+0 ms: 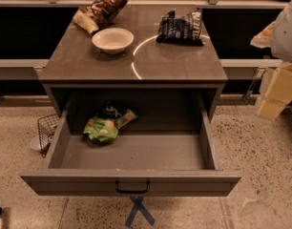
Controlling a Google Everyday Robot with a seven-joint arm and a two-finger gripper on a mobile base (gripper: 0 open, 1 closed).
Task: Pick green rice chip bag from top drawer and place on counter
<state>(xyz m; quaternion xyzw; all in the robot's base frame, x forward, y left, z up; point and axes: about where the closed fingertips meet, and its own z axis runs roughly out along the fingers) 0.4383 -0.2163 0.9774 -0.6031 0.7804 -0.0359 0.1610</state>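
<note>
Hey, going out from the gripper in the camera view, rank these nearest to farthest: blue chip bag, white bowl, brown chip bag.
The gripper is at the right edge, beside the counter.
1. dark blue chip bag, on the counter's right rear.
2. white bowl, on the counter's left side.
3. brown chip bag, at the far left rear corner.

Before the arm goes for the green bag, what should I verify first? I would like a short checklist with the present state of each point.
1. Top drawer pulled open: ok.
2. Green rice chip bag in view, lying at the drawer's back left: ok.
3. Nothing lying on the bag: ok.
4. Bare place on the counter, next to the white bowl and dark blue bag: ok.
5. End effector above the bag: not ok; it is at the right edge of the view, outside the drawer.
</note>
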